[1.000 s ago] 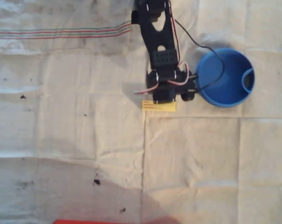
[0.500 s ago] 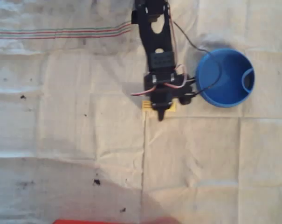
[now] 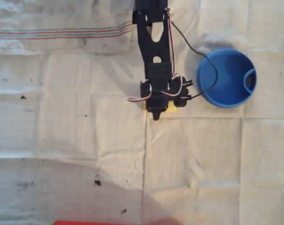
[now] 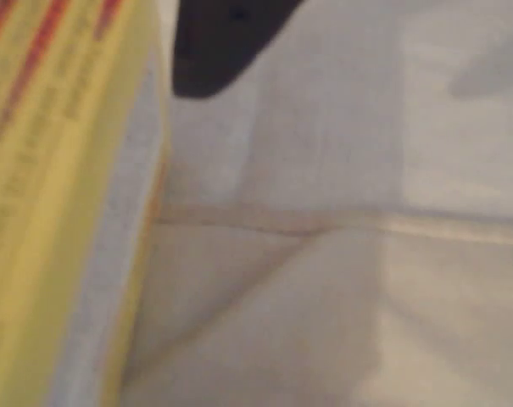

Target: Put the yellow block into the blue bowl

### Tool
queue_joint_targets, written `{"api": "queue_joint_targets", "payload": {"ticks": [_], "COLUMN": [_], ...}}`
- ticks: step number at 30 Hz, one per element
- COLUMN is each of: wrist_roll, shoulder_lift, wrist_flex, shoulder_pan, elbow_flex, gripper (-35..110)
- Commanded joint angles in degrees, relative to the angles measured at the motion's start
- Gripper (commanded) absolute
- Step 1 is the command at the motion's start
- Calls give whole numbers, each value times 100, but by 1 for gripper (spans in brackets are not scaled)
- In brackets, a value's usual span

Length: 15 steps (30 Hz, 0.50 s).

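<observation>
In the overhead view the yellow block (image 3: 172, 108) lies flat on the cloth just left of the blue bowl (image 3: 226, 78), and only its two ends peek out from under the black arm. My gripper (image 3: 156, 111) sits low, right over the block's middle, pointing toward the picture's bottom. The wrist view shows the yellow block (image 4: 61, 203) large and blurred at the left, with red lines on it. A black fingertip (image 4: 214, 47) stands just right of it, with cloth showing between them. The jaws look open around the block, not clamped on it.
A creased white cloth (image 3: 85, 140) covers the table, with coloured stripes (image 3: 62, 33) at the upper left. A red edge (image 3: 109, 222) shows at the bottom. A black cable (image 3: 205, 56) loops over the bowl's left rim.
The gripper has come down and shifted slightly left over the block, now hiding most of it. The block and the bowl have stayed put.
</observation>
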Motion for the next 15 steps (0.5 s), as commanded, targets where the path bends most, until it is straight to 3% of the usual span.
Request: {"api": "queue_joint_targets", "payload": {"ticks": [1, 15], "wrist_roll": [70, 62], "shoulder_lift": [158, -369], "wrist_flex": [-26, -62], "shoulder_pan": [0, 18], "elbow_flex": [-448, -519], "gripper": [27, 27]}}
